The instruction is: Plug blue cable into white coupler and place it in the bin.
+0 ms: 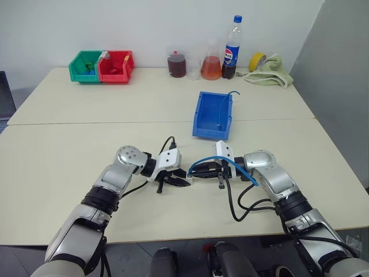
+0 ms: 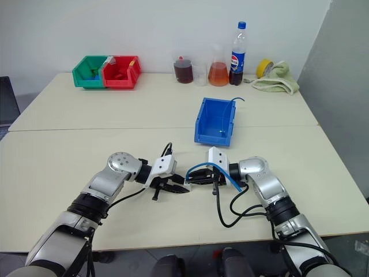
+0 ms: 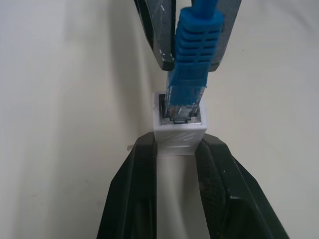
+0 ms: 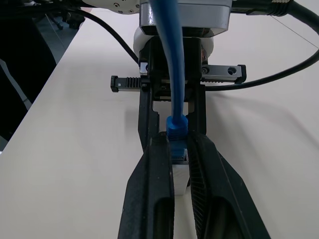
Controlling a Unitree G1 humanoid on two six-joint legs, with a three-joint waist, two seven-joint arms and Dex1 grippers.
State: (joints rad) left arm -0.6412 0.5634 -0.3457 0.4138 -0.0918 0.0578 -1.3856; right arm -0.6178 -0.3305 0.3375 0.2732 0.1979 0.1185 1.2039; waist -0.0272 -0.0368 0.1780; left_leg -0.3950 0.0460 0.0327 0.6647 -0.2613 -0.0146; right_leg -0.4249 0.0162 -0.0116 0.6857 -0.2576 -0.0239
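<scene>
You face a plain white wall [image 1: 144, 23] behind 2 cream tables [image 1: 69, 167] pushed together, their seam [image 1: 86, 122] running across in front of you. On your right a grey partition [image 1: 340, 69] rises beside the table edge. Below the near edge you see dark grey floor [image 1: 190, 254]. Even, soft light leaves only faint shadows on the tabletops.

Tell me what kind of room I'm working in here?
Probably a lab or robot test room, not a home: plain cream tables against a bare wall, small plastic parts bins in green, red and blue, and glass flasks of coloured liquid beside a soda bottle.
</scene>
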